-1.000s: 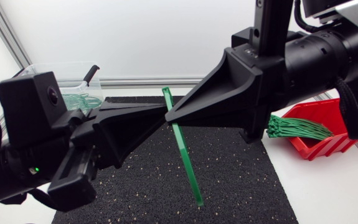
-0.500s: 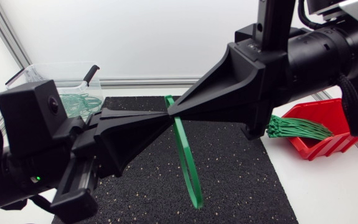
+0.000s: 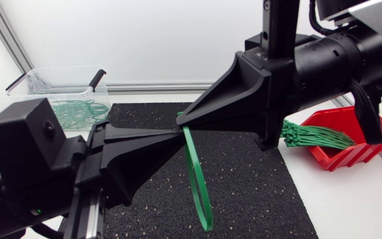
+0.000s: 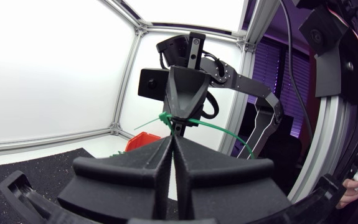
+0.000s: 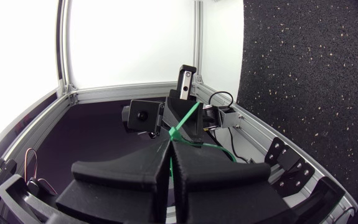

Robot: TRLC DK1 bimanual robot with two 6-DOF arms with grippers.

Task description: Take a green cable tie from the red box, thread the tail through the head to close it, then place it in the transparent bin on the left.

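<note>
Thin green plastic cable tie (image 3: 196, 176) hangs bowed in loop above black speckled foam mat (image 3: 257, 192); left matte black wedge gripper (image 3: 176, 135) and right matte black wedge gripper (image 3: 183, 123) each pinch it, tips meeting; likely light, springy, slick; grip flat strap near ends.

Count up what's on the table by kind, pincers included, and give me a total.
Pincers: 2 (left pincer, right pincer)
Containers: 2 (red box, clear bin)
Held tie: 1
Mat: 1
Total: 6, leaving out the loose ties in the box and bin, which are too bunched to count.
</note>
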